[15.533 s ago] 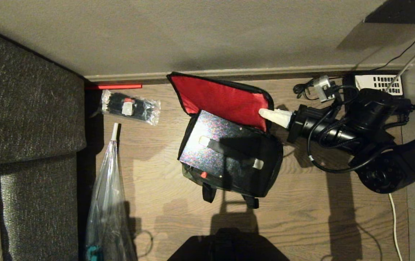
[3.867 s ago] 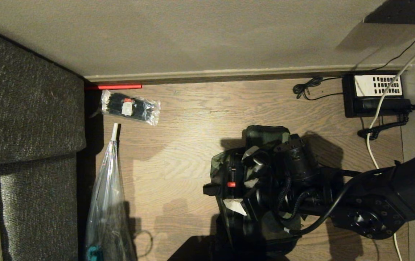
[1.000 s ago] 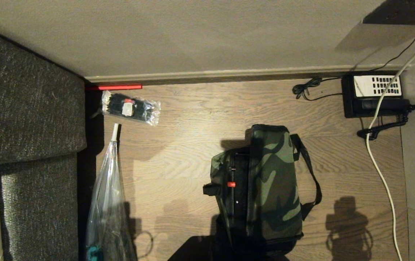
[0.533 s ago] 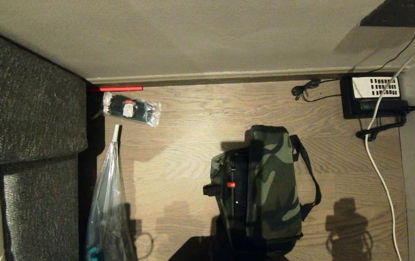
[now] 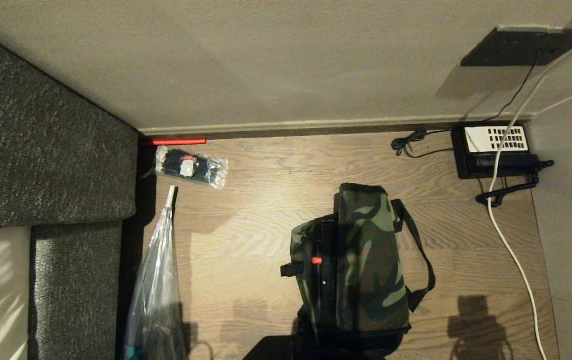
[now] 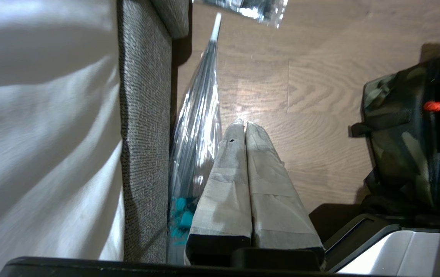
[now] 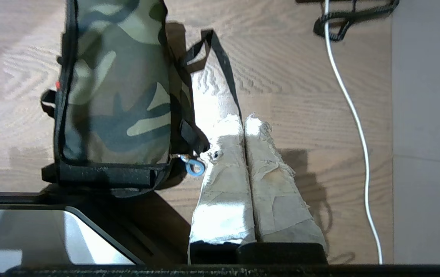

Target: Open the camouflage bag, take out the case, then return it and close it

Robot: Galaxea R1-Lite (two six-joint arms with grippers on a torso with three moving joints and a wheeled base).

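Since a second ago the whole head view has shifted, so the camera moved, not the camouflage bag; lid down, the case probably inside, task apparently finished. Right hand: fingers pressed together, empty, bag just beside it on the floor. Left hand: closed, empty, parked.

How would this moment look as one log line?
camouflage bag: lid down, on floor | left gripper: shut, empty | right gripper: shut, empty
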